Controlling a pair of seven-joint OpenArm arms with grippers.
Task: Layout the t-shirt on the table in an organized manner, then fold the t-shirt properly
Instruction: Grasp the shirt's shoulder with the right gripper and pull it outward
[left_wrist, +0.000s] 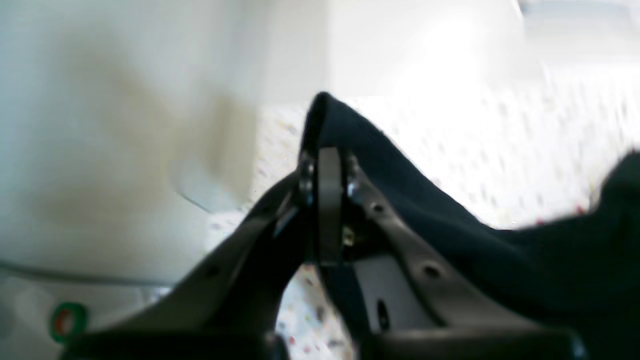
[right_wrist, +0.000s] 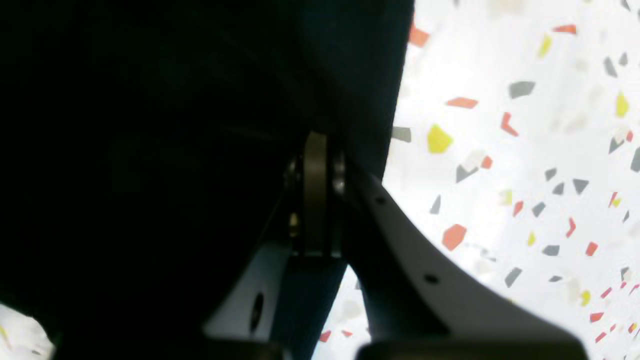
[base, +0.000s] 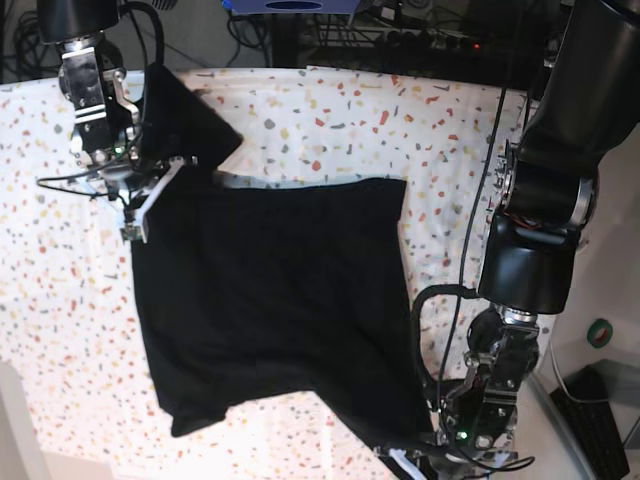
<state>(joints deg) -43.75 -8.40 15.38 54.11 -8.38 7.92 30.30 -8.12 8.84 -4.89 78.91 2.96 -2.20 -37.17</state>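
On the table (base: 40, 200), both grippers are pinching the t-shirt (base: 270, 300): right gripper (base: 135, 215) far-left, left gripper (base: 415, 462) near-right. Layout step; next, probably pulling it taut and flat.

The t-shirt (base: 270, 300) is plain black and lies mostly flat on the white worktop (base: 330, 110) with its small coloured flecks. It is spread across the middle, one sleeve lying at the far corner, and its near corner is lifted.

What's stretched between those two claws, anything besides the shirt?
Only the t-shirt spans from the right gripper to the left gripper over the table, seen in the base view.
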